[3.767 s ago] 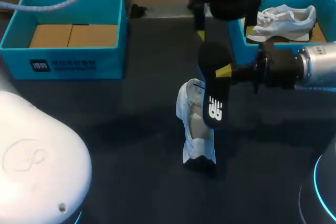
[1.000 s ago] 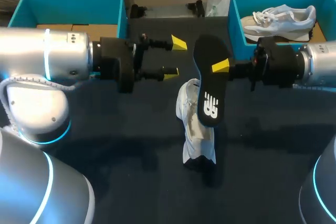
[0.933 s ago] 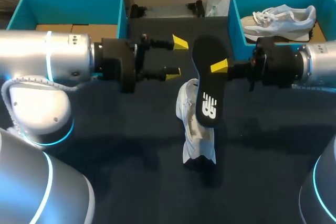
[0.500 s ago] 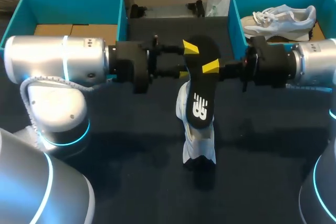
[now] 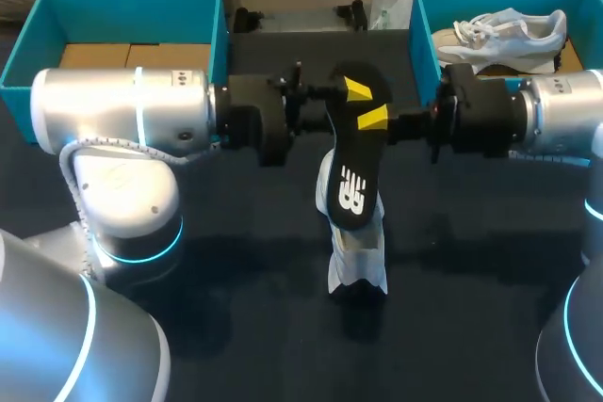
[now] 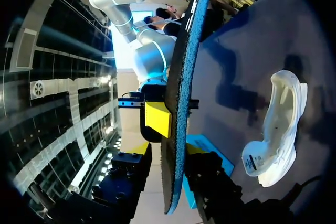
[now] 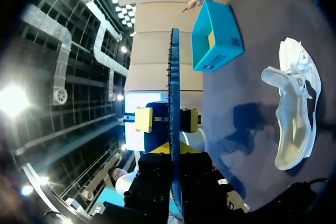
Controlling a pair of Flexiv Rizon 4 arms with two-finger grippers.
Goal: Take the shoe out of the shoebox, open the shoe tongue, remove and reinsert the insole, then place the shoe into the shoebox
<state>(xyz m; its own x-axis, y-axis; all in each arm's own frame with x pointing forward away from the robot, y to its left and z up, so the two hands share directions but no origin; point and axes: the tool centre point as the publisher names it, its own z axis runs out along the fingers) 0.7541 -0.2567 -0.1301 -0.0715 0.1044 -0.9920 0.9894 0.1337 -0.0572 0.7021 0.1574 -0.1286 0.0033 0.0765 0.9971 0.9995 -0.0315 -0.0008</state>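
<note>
At the far left sits a teal shoebox (image 5: 122, 7), and in front of it the left arm (image 5: 122, 105) lies level, its silver body stretched out towards the middle of the table (image 5: 236, 280). The left gripper (image 5: 353, 99) straddles the top end of the black insole (image 5: 353, 171). Its fingers are spread, one yellow tip on the near face and the other behind. In the left wrist view there is a gap between one finger and the insole's edge, so the arm is not gripping it.

The insole hangs on edge, upright in the air between the two arms, its lower end tilted a little towards the left. Below it the white shoe (image 5: 356, 247) rests on the table, apart from both grippers. Both wrist views show it down on the dark surface, well clear of the insole.

From the other side the right gripper (image 5: 377, 120) is pinched on the insole near its upper end, just below the left gripper's tip. The right arm (image 5: 556, 115) also lies level, pointing straight at the left one. Behind it stands a second teal shoebox (image 5: 421, 35), with another pale shoe (image 5: 513, 35) lying inside.
</note>
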